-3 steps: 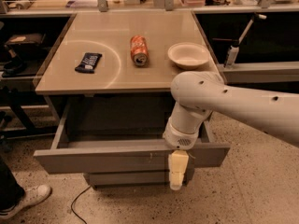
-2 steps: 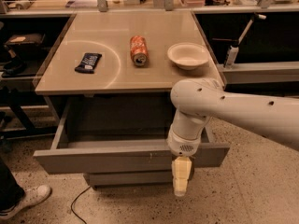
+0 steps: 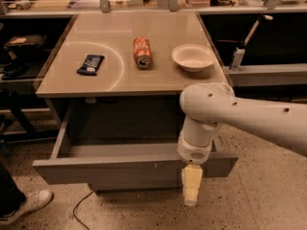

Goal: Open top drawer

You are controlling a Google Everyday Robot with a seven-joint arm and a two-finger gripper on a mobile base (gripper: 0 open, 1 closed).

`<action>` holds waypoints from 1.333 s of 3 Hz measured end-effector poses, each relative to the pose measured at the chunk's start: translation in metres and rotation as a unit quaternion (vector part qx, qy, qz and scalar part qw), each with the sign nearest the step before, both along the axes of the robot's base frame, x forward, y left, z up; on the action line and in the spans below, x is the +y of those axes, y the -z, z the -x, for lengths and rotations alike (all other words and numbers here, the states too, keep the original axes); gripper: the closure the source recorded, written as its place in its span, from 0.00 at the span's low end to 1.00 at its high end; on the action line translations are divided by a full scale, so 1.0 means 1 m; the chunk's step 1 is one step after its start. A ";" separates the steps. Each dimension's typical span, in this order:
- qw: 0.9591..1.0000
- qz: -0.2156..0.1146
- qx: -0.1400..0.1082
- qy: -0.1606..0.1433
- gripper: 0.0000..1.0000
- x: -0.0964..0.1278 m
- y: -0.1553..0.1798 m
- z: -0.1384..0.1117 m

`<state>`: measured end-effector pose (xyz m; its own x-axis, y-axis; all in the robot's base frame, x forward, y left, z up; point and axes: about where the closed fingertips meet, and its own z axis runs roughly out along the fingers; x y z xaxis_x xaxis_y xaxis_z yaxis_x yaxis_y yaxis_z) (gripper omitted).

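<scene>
The top drawer (image 3: 110, 172) is a wide grey handleless drawer under the tabletop. It stands pulled far out, and its shallow grey tray (image 3: 120, 150) shows inside. My gripper (image 3: 191, 190) hangs pointing down from the white arm (image 3: 225, 114), in front of the drawer's front panel right of centre, with its tip below the panel's lower edge. It holds nothing that I can see.
On the beige tabletop (image 3: 115, 83) lie a dark snack packet (image 3: 90, 64), an orange can on its side (image 3: 142, 51) and a white bowl (image 3: 193, 57). A person's white shoe (image 3: 24, 206) and a cable (image 3: 79, 209) are on the floor at lower left. Cluttered shelves stand behind.
My gripper has moved slightly down and to the right in front of the drawer panel. The drawer has slid slightly further out.
</scene>
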<state>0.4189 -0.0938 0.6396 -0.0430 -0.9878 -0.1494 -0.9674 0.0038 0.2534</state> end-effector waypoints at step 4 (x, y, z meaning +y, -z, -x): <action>0.999 0.028 0.020 0.039 0.00 -0.041 -0.007 0.052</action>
